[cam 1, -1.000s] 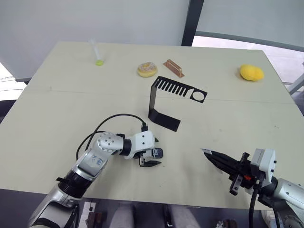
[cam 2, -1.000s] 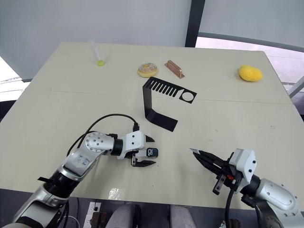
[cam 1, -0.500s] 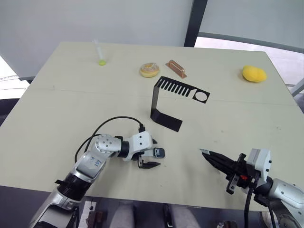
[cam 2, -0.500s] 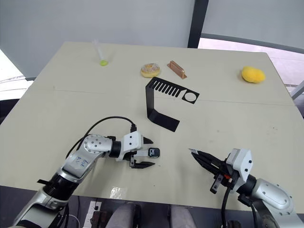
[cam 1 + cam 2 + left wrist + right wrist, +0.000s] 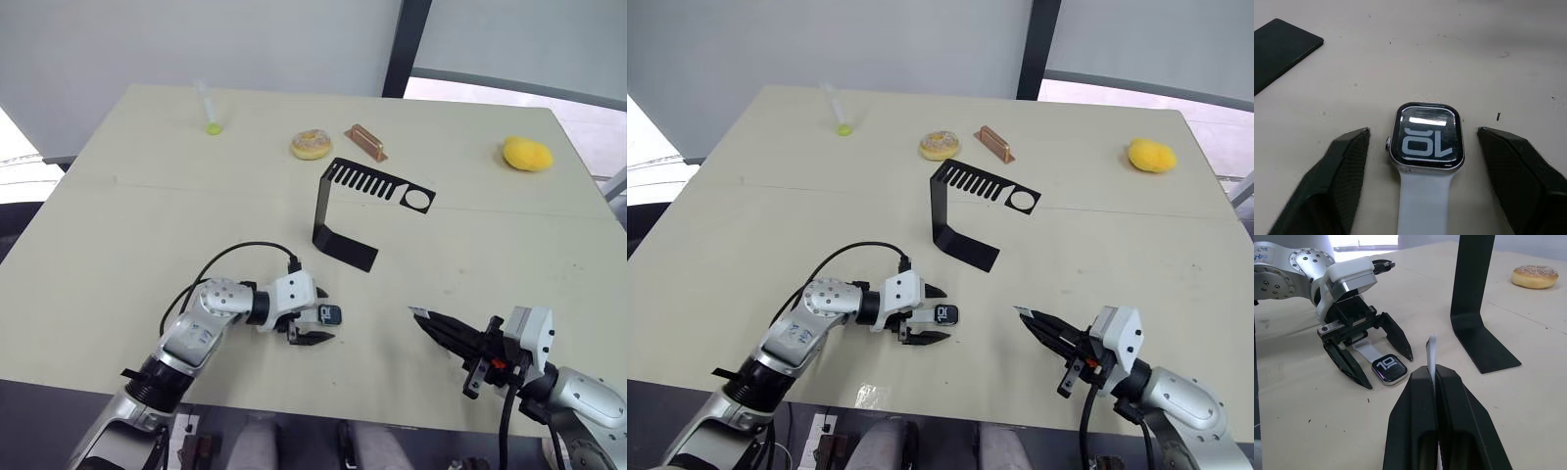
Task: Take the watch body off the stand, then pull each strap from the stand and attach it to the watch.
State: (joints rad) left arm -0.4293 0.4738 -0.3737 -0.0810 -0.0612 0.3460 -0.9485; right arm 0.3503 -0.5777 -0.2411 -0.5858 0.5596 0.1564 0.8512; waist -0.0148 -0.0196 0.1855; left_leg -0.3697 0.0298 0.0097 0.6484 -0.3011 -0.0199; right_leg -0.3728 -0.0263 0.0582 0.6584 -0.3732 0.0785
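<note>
Right gripper (image 5: pixel 1434 377) nearest, fingers pinched on a white strap (image 5: pixel 1431 352) whose tip pokes out, seen in its wrist view. Left gripper (image 5: pixel 1422 142) spread wide, flanking the watch body (image 5: pixel 1427 136), which lies flat on the table (image 5: pixel 118 255). Left wrist view shows a second strap (image 5: pixel 1424 203) already joined to the case. Farther: bare stand (image 5: pixel 353 211), then doughnut (image 5: pixel 312 144).
</note>
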